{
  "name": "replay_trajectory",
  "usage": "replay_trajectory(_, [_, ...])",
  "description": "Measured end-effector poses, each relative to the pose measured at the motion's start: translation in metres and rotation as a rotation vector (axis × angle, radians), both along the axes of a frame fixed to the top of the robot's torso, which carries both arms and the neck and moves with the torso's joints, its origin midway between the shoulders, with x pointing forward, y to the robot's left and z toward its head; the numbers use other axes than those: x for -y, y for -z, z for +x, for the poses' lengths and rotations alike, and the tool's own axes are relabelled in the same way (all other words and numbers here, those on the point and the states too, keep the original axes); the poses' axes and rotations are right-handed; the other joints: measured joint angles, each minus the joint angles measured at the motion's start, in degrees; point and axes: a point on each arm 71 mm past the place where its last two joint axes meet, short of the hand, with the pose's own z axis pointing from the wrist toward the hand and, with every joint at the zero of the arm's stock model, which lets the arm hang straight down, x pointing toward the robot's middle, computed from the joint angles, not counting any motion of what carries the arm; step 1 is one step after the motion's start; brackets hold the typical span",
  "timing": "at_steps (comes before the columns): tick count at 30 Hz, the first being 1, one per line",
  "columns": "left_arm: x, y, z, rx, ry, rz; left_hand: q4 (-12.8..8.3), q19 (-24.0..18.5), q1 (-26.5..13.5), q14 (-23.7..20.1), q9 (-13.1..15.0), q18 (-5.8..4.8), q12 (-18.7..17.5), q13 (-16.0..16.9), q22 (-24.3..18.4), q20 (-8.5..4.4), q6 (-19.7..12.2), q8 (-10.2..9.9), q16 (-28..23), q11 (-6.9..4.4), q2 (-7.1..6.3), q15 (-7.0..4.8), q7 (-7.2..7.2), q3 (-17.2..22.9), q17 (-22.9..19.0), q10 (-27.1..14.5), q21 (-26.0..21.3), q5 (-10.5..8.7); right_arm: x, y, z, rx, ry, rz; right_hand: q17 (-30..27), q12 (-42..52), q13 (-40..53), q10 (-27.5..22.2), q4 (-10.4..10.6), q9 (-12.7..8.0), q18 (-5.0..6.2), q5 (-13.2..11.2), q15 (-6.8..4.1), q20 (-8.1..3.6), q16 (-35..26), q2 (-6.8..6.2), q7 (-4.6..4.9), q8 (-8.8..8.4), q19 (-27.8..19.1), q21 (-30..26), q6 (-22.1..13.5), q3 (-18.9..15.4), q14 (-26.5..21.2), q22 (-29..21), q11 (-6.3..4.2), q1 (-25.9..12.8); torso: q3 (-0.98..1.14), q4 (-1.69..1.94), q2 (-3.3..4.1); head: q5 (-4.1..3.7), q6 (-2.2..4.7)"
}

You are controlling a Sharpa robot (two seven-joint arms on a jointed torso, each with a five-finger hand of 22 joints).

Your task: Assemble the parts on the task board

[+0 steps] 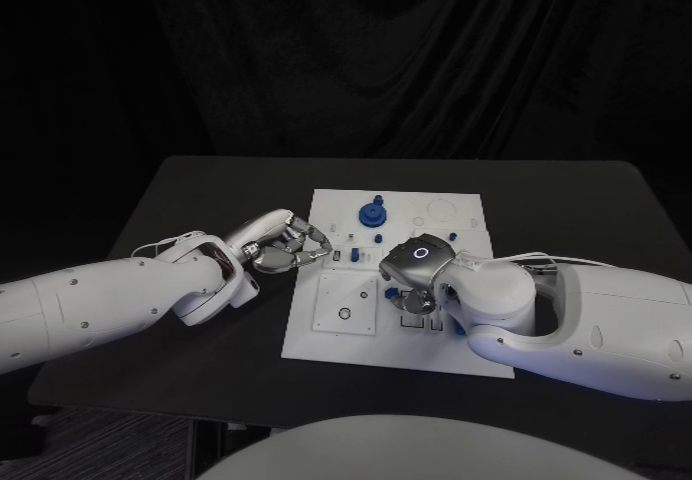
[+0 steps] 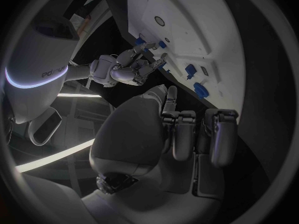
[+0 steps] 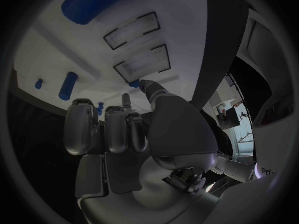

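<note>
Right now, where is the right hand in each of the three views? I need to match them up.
Head view: the right hand is just right of centre, over the task board's near half.
Left wrist view: it is the farther silver hand, fingers reaching the board's edge beside blue parts.
Right wrist view: its own palm and fingers take up the middle.
Shared landmark: the white task board.

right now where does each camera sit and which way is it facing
Head view: on the robot's head, looking down at the black table and the white task board; both white arms, silver left hand and right hand show.
Left wrist view: behind the left hand, facing the board's edge and the right hand.
Right wrist view: behind the right hand, facing the board close up.
Shared: all three show the board and small blue parts.
</note>
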Motion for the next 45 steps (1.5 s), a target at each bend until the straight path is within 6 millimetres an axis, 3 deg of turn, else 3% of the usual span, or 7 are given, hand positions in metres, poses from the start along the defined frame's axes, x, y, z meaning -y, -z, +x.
replay_trajectory(3, [0.001, 0.002, 0.000, -0.003, 0.001, 0.000, 0.00, 0.00, 0.00, 0.00, 0.00, 0.00, 0.00, 0.00, 0.00, 0.00, 0.00, 0.00, 0.00, 0.00, 0.00, 0.00, 0.00, 0.00, 0.00, 0.00, 0.00, 0.00, 0.000, 0.002, 0.001, -0.004, 0.003, -0.002, 0.00, 0.00, 0.03, 0.00, 0.16, 0.10, 0.01, -0.03, 0.00, 0.00, 0.00, -0.17, 0.31, 0.00, 0.00, 0.00, 0.31, 0.16, 0.00, 0.00, 0.00, -0.73, -0.04, -0.01, -0.01, 0.04, 0.00])
replay_trajectory(11, [0.001, 0.004, -0.001, -0.009, 0.002, 0.001, 0.00, 0.00, 0.00, 0.00, 0.00, 0.00, 0.00, 0.01, 0.00, 0.00, 0.00, 0.00, 0.00, 0.00, 0.00, 0.00, 0.00, 0.00, 0.00, 0.00, 0.00, 0.00, 0.001, 0.005, 0.002, -0.018, 0.012, -0.007, 0.00, 0.00, 0.04, 0.00, 0.32, 0.31, 0.01, -3.57, 0.00, 0.00, 0.00, -0.01, 0.02, -0.22, 0.00, 0.00, 1.03, 0.32, 0.00, 0.00, 0.00, -1.80, -0.10, 0.00, -0.07, 0.50, 0.00])
replay_trajectory(22, [0.002, 0.006, -0.001, -0.014, 0.003, 0.001, 0.00, 0.00, 0.00, 0.00, 0.05, 0.00, 0.00, 0.01, 0.00, 0.00, 0.00, 0.23, 0.00, -0.01, 0.00, 0.00, 0.00, 0.00, 0.00, -0.01, 0.00, 0.00, 0.001, 0.011, 0.005, -0.030, 0.025, -0.019, -0.01, 0.00, 0.03, -0.22, -0.30, 0.72, 0.00, -4.18, 0.00, 0.00, 0.00, -0.01, 0.09, -0.22, 0.00, 0.00, 2.47, 0.94, 0.00, 0.00, 0.23, -1.80, -0.16, -0.01, -0.13, 0.69, 0.00])
replay_trajectory(29, [0.002, 0.008, -0.002, -0.019, 0.005, 0.002, 0.00, 0.00, 0.00, 0.00, 0.06, 0.00, 0.00, 0.02, 0.00, 0.00, 0.21, 0.23, 0.00, -0.01, 0.00, 0.00, -0.21, 0.00, 0.00, -0.01, -0.29, 0.28, 0.000, 0.012, 0.008, -0.029, 0.029, -0.021, 0.00, 0.00, 0.03, -0.22, -2.05, 1.66, 0.00, 0.20, 0.00, 0.00, 0.00, -0.08, -0.32, 0.70, 0.00, -0.27, 4.61, 2.69, 0.00, 0.00, 0.23, -1.72, -0.17, -0.01, -0.17, 0.76, 0.00])
replay_trajectory(33, [0.003, 0.008, -0.002, -0.021, 0.006, 0.002, 0.00, 0.00, 0.00, 0.00, 0.10, 0.00, 0.00, 0.02, 0.00, 0.00, 0.21, 0.23, 0.00, -0.01, 0.00, 0.00, -0.21, 0.00, 0.00, -0.01, -0.29, 0.28, -0.001, 0.013, 0.009, -0.027, 0.031, -0.017, -0.01, 0.00, 0.03, -0.22, -3.24, 2.49, 0.01, 2.48, 0.00, 0.00, 0.00, 0.15, -0.54, 2.15, 0.00, -0.27, 6.69, 3.87, 0.00, -0.01, 0.23, -0.98, -0.19, -0.01, -0.18, 0.98, 0.00])
replay_trajectory(39, [0.003, 0.009, -0.002, -0.025, 0.009, 0.002, 0.00, 0.00, 0.00, 0.00, 0.18, 0.00, 0.00, 0.02, 0.00, 0.00, 0.23, 0.23, 0.00, -0.01, 0.00, 0.00, -0.19, 0.00, 0.00, -0.02, -0.29, 0.28, -0.001, 0.014, 0.009, -0.024, 0.027, 0.001, -0.01, 0.00, 0.02, -0.09, -4.69, 3.26, 0.01, 3.80, -0.07, 0.00, 0.07, 0.33, -1.25, 3.62, 0.00, -0.27, 9.04, 5.32, -0.07, 0.00, -0.30, -0.27, -0.22, -0.04, -0.18, 1.19, 0.00])
replay_trajectory(45, [0.004, 0.010, -0.002, -0.029, 0.011, 0.003, -0.16, 0.00, 0.23, 0.00, 0.24, 0.00, 0.05, 0.05, 0.00, 0.00, 0.42, 0.45, 0.00, -0.02, 0.23, 0.00, 0.00, 0.16, 0.00, -0.02, -0.29, 0.50, 0.001, 0.015, 0.009, -0.025, 0.020, 0.025, -0.01, 0.00, 0.02, 0.00, -5.54, 3.59, 0.01, 3.98, -0.43, -0.22, 1.11, 0.46, -1.00, 4.53, 0.22, 0.75, 9.67, 6.16, 0.01, -0.01, -0.60, 0.21, -0.23, -0.03, -0.18, 0.95, 0.00])
